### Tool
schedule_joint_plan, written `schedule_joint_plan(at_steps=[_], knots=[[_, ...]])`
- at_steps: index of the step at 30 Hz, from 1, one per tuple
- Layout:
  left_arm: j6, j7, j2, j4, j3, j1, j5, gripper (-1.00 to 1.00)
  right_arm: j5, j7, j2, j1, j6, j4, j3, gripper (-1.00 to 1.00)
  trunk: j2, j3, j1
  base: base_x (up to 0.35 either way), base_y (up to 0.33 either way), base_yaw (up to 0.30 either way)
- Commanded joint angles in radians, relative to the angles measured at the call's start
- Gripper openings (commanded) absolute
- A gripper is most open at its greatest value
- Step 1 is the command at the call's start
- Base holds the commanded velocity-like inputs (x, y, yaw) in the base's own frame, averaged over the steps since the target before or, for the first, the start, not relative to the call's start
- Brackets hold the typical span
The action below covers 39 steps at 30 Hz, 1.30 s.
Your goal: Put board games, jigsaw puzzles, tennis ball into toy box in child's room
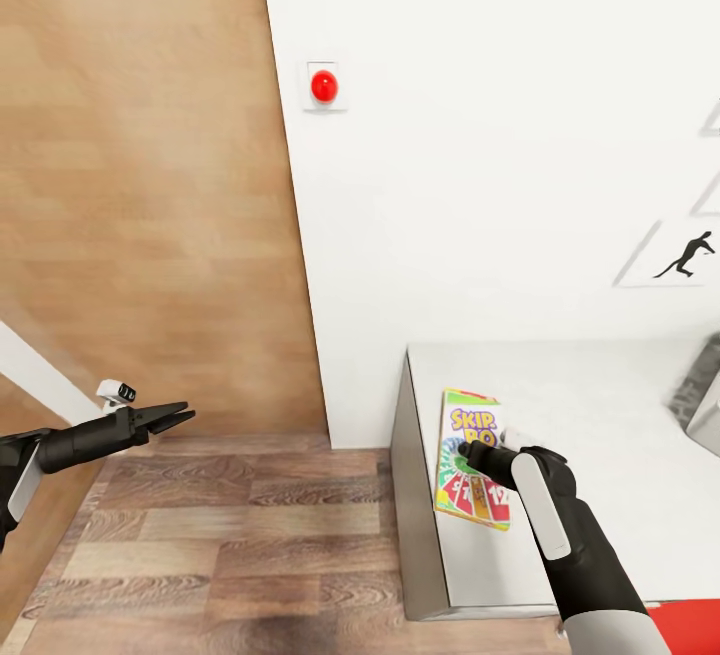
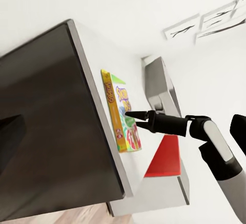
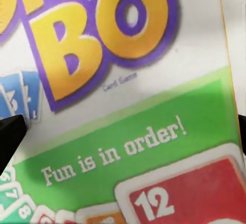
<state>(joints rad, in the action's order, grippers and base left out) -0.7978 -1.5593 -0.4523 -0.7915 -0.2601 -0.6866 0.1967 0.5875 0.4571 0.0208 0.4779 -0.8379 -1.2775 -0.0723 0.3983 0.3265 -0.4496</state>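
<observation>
Head view: one board game [image 1: 473, 459], the SKIP-BO box, lies flat near the counter [image 1: 600, 405] edge. My right gripper [image 1: 470, 455] is down over its middle, I guess for a top grasp; can't tell whether it's closed on the box. Left gripper [image 1: 170, 419] hangs over the floor [image 1: 200, 545], slightly parted, empty, clear of the work.

Left wrist: same single box [image 2: 123, 114], right gripper [image 2: 134, 116] tips at its face.

Right wrist: box lid [image 3: 123, 101] up close, dark fingertips [image 3: 10, 137] at both sides.
</observation>
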Motion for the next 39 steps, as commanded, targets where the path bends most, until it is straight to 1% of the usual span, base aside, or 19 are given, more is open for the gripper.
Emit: schedule_joint_plan(at_steps=[1,14,39], knots=[[-0.011,-0.004,0.0,0.0,0.001,-0.001,0.0,1.0,0.012,0.009,0.001,0.001,-0.003,-0.001,-0.001,1.0,0.002,0.002,0.0,-0.09,0.002,0.0],[-0.011,-0.005,0.0,0.0,-0.001,-0.001,0.0,1.0,0.012,0.009,0.001,0.001,-0.004,-0.001,-0.003,1.0,0.002,0.002,0.0,-0.031,0.025,0.0],[-0.011,-0.004,0.0,0.0,0.0,-0.001,0.0,1.0,0.012,0.009,0.001,0.001,-0.004,-0.001,-0.003,1.0,0.002,0.002,0.0,-0.023,0.061,0.0]])
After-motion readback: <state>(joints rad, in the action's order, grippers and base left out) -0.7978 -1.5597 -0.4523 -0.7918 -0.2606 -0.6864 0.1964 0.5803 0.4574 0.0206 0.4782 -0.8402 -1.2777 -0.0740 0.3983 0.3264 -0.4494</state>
